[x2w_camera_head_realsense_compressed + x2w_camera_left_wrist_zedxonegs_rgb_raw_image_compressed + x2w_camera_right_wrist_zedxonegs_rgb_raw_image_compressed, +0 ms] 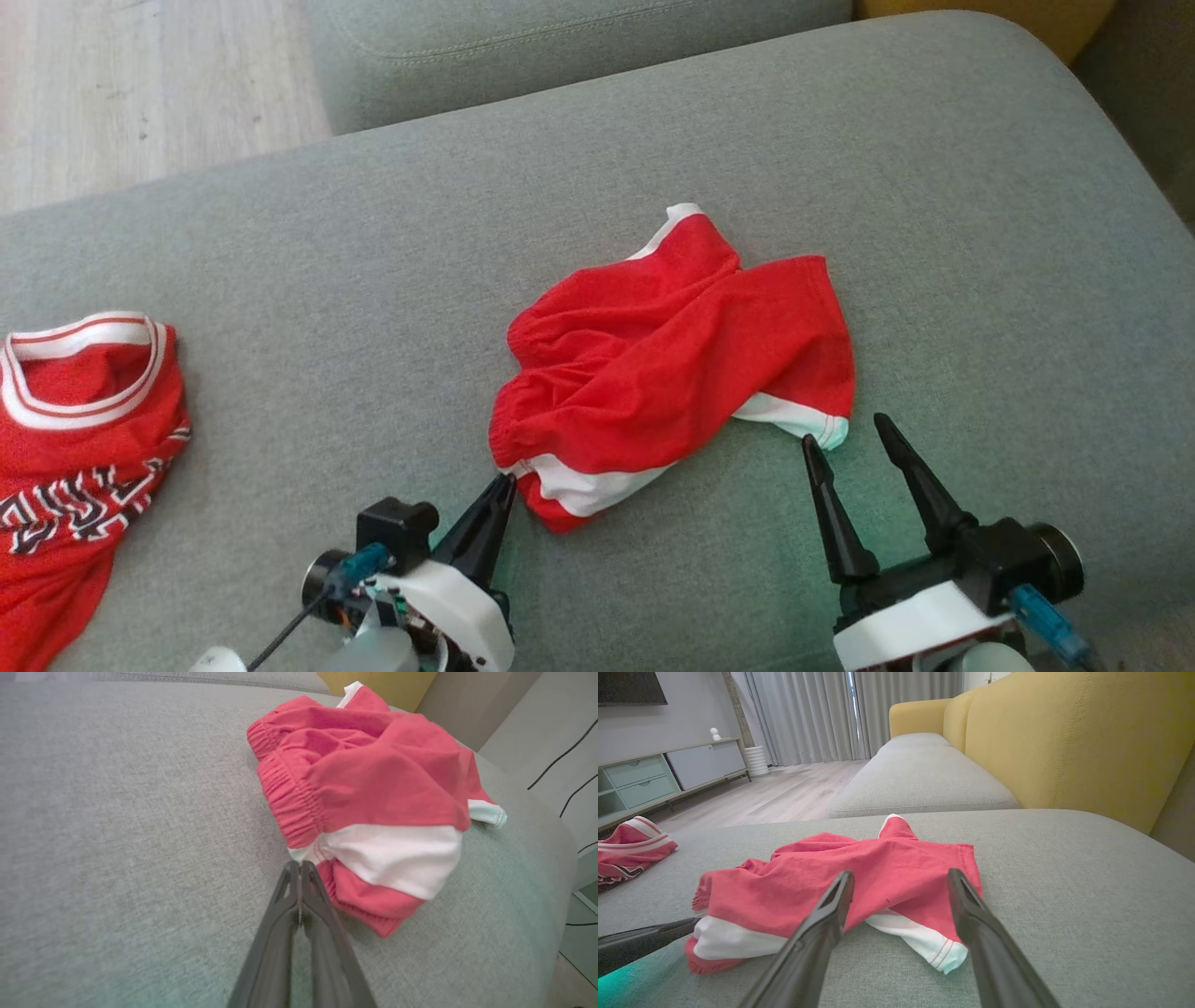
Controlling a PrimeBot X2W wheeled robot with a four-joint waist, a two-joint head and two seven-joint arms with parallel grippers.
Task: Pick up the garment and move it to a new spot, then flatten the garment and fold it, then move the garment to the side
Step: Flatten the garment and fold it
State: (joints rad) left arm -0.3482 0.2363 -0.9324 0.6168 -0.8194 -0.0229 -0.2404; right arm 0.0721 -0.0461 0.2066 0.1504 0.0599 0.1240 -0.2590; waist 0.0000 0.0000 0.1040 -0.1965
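Observation:
The garment (pixel 672 364) is a pair of red shorts with white bands, lying crumpled in the middle of the grey sofa cushion (pixel 327 261). My left gripper (pixel 507 481) is shut, its tips pinching the near-left corner where the elastic waistband meets a white band. In the left wrist view the gripper (pixel 299 863) meets the garment (pixel 373 774) at that white corner. My right gripper (pixel 845 429) stands open just before the near-right white hem. In the right wrist view, the right gripper (pixel 901 873) frames the garment (pixel 808 877).
A red jersey (pixel 84 439) with white trim lies at the cushion's left end. Another grey cushion (pixel 920 774) and a yellow backrest (pixel 1064 742) lie beyond. Wooden floor (pixel 140 84) shows past the far-left edge. Bare cushion surrounds the shorts.

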